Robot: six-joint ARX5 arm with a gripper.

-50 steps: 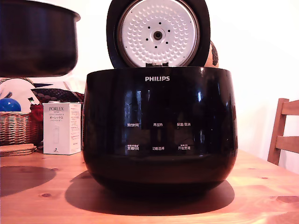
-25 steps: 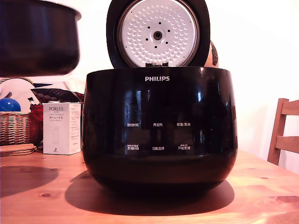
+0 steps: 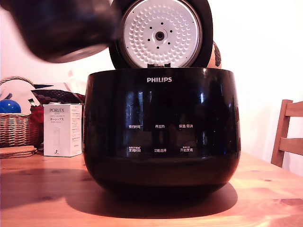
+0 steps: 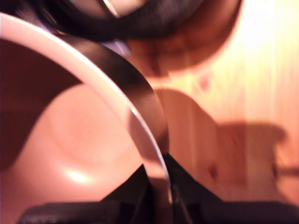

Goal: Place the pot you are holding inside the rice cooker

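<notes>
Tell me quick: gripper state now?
Gripper: closed on the rim of the pot, which is held in the air.

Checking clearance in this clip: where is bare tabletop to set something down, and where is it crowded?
Bare wood lies in front of the rice cooker along the table near edge, and at the exterior view's right toward the chair. The exterior view's left is crowded: white box, wicker basket, with the pot held overhead.
</notes>
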